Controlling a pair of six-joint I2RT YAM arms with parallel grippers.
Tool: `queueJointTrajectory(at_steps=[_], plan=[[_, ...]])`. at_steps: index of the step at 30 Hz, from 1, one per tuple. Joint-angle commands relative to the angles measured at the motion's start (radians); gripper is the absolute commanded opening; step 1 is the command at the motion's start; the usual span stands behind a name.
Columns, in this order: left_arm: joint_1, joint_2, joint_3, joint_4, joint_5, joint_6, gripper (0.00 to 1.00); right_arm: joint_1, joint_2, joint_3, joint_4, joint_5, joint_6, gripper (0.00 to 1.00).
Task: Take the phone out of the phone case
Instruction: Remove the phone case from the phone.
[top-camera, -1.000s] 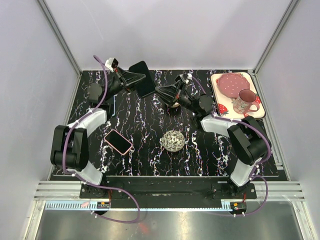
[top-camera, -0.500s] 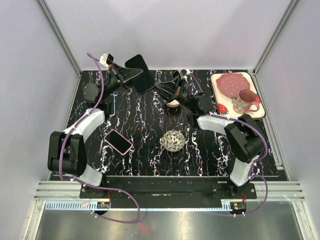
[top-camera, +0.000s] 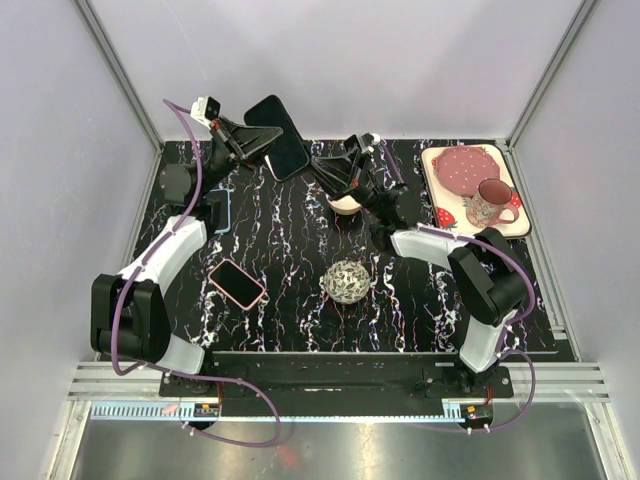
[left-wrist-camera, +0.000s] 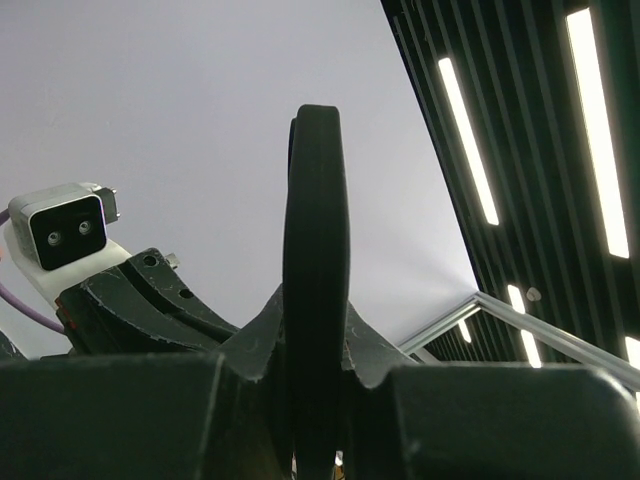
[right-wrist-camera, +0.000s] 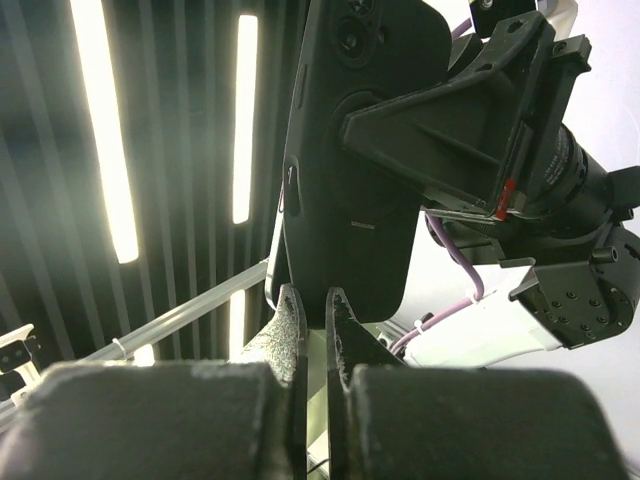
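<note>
Edgewise, phone (left-wrist-camera: 315, 260) clamped between left jaws.

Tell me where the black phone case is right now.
Top view: the black phone case is held up over the far edge of the table, left of centre, clamped in the left gripper, with the right gripper just beside it.

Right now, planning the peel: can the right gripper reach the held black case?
Likely yes: the right gripper, shut, sits at the black case's edge, nothing between; the left gripper clamps its middle.
</note>
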Motion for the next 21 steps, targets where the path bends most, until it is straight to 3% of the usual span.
queueJointTrajectory(at_steps=[1, 5, 7, 8, 9, 12, 13, 14, 15, 18, 21], plan=[[-0.081, -0.129, 0.102, 0.503, 0.003, -0.171, 0.0, 0.003, 0.08, -0.062, 0.026, 0.025, 0.043, 0.0], [-0.085, -0.138, 0.102, 0.502, 0.015, -0.177, 0.0, 0.002, 0.071, -0.146, -0.023, 0.015, -0.016, 0.0], [-0.087, -0.146, 0.087, 0.497, 0.033, -0.177, 0.0, -0.001, 0.037, -0.181, -0.171, -0.014, -0.117, 0.0], [-0.09, -0.153, 0.081, 0.488, 0.044, -0.173, 0.0, 0.0, -0.015, -0.186, -0.251, -0.024, -0.165, 0.0], [-0.093, -0.157, 0.072, 0.476, 0.058, -0.165, 0.0, -0.001, -0.047, -0.183, -0.45, -0.035, -0.282, 0.0], [-0.113, -0.17, 0.063, 0.372, 0.147, -0.102, 0.0, -0.001, -0.153, -0.119, -0.842, -0.006, -0.512, 0.0], [-0.117, -0.175, 0.058, 0.317, 0.179, -0.064, 0.0, -0.001, -0.168, -0.087, -0.903, 0.003, -0.55, 0.0], [-0.123, -0.18, 0.052, 0.293, 0.194, -0.047, 0.0, -0.005, -0.188, -0.074, -0.972, 0.008, -0.6, 0.04], [-0.128, -0.184, 0.04, 0.263, 0.205, -0.033, 0.0, -0.002, -0.193, -0.06, -0.995, 0.006, -0.618, 0.15], [-0.139, -0.184, 0.017, 0.236, 0.236, -0.005, 0.0, -0.006, -0.182, 0.001, -1.041, -0.015, -0.659, 0.28], [-0.146, -0.174, -0.002, 0.241, 0.254, -0.002, 0.0, -0.006, -0.165, 0.047, -1.064, -0.041, -0.685, 0.31]])
